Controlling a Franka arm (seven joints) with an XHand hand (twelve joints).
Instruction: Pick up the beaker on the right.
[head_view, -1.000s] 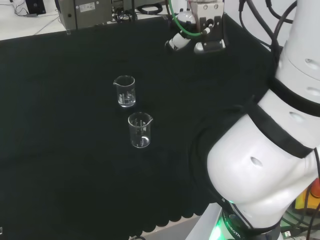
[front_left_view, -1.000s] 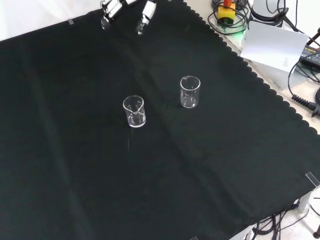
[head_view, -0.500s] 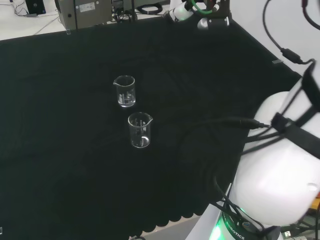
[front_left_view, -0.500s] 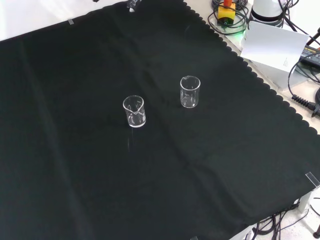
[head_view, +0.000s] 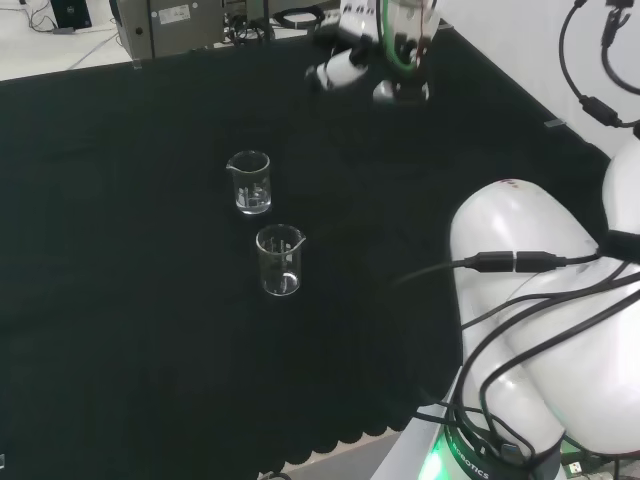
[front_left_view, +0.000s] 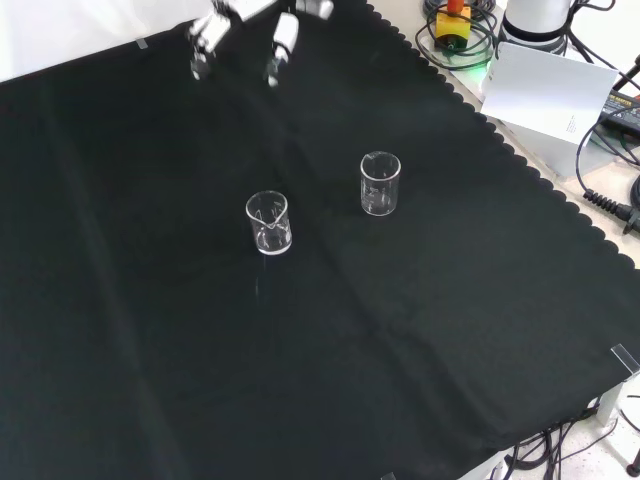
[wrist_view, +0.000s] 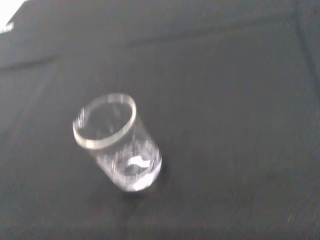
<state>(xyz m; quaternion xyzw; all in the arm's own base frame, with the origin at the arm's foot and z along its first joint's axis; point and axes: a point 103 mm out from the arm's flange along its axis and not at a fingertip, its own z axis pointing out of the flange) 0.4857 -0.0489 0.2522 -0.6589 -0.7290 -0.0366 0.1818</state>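
Hand aloft over the far part of the black cloth, two clear beakers standing untouched.

In the front view the black and white hand (front_left_view: 245, 35) hangs above the black cloth (front_left_view: 150, 330) near its top edge, fingers straight and spread apart, holding nothing. Two small clear glass beakers stand upright near the middle of the cloth, well apart from the hand: in the front view the right-hand beaker (front_left_view: 380, 184) sits a little higher than the left-hand beaker (front_left_view: 268, 223) (in the head view the first is the nearer one (head_view: 280, 260), the other (head_view: 249, 182) just behind it). The wrist view shows one clear beaker (wrist_view: 117, 142) standing alone on the cloth; which of the two it is cannot be told.
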